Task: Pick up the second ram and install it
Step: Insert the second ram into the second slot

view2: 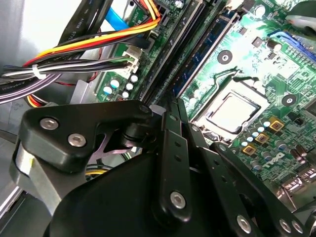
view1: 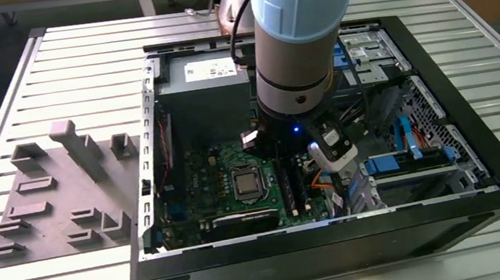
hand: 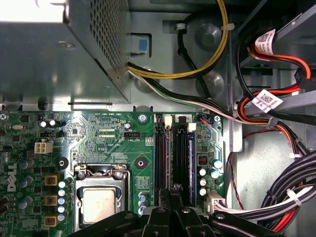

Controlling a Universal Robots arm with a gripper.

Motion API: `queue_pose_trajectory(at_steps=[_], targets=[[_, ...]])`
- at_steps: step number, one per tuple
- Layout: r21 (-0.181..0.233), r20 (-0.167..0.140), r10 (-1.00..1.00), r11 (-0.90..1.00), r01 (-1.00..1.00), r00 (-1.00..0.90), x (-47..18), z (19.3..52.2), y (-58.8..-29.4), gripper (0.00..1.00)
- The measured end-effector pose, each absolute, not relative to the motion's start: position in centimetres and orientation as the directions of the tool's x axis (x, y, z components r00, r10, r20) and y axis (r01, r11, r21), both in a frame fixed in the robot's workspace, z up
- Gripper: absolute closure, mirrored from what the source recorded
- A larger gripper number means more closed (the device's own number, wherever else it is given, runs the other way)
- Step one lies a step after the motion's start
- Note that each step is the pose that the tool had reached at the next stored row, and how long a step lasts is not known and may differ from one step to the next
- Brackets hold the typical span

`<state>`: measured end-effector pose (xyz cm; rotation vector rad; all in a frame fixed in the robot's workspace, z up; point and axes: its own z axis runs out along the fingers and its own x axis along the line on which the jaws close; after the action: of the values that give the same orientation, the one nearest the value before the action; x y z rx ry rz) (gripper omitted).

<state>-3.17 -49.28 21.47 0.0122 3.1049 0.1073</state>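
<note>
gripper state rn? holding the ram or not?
Gripper: fingers close together over the long black slots of the green motherboard; whether they pinch the dark flat memory stick cannot be told.

Black tool (hand: 170,207) low over green board's (hand: 113,143) long black slots (hand: 174,158).

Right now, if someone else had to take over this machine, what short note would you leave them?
Gripper: inside the open computer case, right over the long black slots of the green board, beside the processor socket.
Second ram: I cannot tell whether it is held or seated.
Grey tray: on the table, at the exterior view's left of the case.
Done: arm is at the slots.
Left: install unconfirmed.
</note>
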Motion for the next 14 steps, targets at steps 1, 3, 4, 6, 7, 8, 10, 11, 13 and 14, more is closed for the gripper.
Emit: queue_pose_trajectory(at_steps=[1,3,4,6,7,8,10,11,13,14], targets=[[0.069,-0.035,0.009,0.998,0.007,-0.999,-3.17,21.47,-49.28,0.89],[0.069,-0.035,0.009,0.998,0.007,-0.999,-3.17,21.47,-49.28,0.89],[0.069,-0.035,0.009,0.998,0.007,-0.999,-3.17,21.47,-49.28,0.89],[0.069,-0.035,0.009,0.998,0.007,-0.999,-3.17,21.45,-49.28,0.88],[0.069,-0.035,0.009,0.998,0.007,-0.999,-3.17,21.45,-49.28,0.88],[0.069,-0.035,0.009,0.998,0.007,-0.999,-3.17,21.45,-49.28,0.82],[0.069,-0.035,0.009,0.998,0.007,-0.999,-3.17,21.46,-49.28,0.75],[0.069,-0.035,0.009,0.998,0.007,-0.999,-3.17,21.46,-49.27,0.75],[0.069,-0.035,0.009,0.998,0.007,-0.999,-3.17,21.50,-49.27,0.75],[0.069,-0.035,0.009,0.998,0.007,-0.999,-3.17,21.60,-49.27,0.75]])
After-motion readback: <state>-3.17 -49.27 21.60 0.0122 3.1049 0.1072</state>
